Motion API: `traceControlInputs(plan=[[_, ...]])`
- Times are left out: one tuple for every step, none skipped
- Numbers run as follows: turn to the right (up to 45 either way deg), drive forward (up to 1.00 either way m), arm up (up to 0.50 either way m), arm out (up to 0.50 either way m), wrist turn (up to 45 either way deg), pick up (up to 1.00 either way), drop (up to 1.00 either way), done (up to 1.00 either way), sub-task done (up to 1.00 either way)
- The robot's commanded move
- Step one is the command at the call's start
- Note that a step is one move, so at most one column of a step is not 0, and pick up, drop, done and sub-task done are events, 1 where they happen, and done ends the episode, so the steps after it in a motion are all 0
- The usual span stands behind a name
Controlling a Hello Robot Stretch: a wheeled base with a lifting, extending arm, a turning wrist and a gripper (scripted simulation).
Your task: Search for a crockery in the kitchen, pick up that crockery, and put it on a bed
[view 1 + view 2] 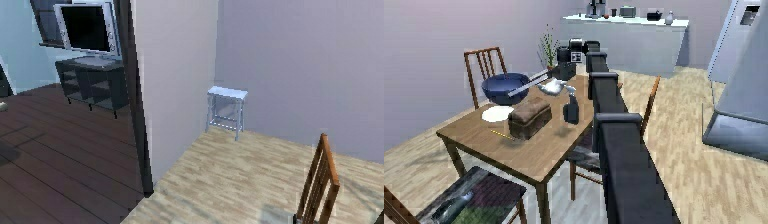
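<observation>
A deep blue bowl (506,86) stands on the wooden dining table (484,143), toward its far left. A white plate (493,114) lies just in front of it. My arm (616,130) stretches out over the table's right side. The gripper (546,80) is at the arm's far end, close to the bowl's right rim, with table things right behind it. I cannot tell whether it holds anything. A silvery kettle-like vessel (556,89) stands below the gripper.
On the table are a dark bread loaf (530,118) and a dark bottle (571,108). Wooden chairs (487,66) ring it. A counter (624,35) stands at the back and a fridge (742,70) on the right. Ahead are a wall edge (138,100), a TV (88,28), a white stool (227,108) and a chair (320,188).
</observation>
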Motion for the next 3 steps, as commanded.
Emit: traceControlInputs(plan=[[0.0, 0.00, 0.00, 0.00, -45.0, 0.00, 0.00, 0.00, 0.00], [0.0, 0.00, 0.00, 0.00, -18.0, 0.00, 0.00, 0.00, 0.00], [0.0, 0.00, 0.00, -0.48, 0.0, 0.00, 0.00, 0.00, 0.00]])
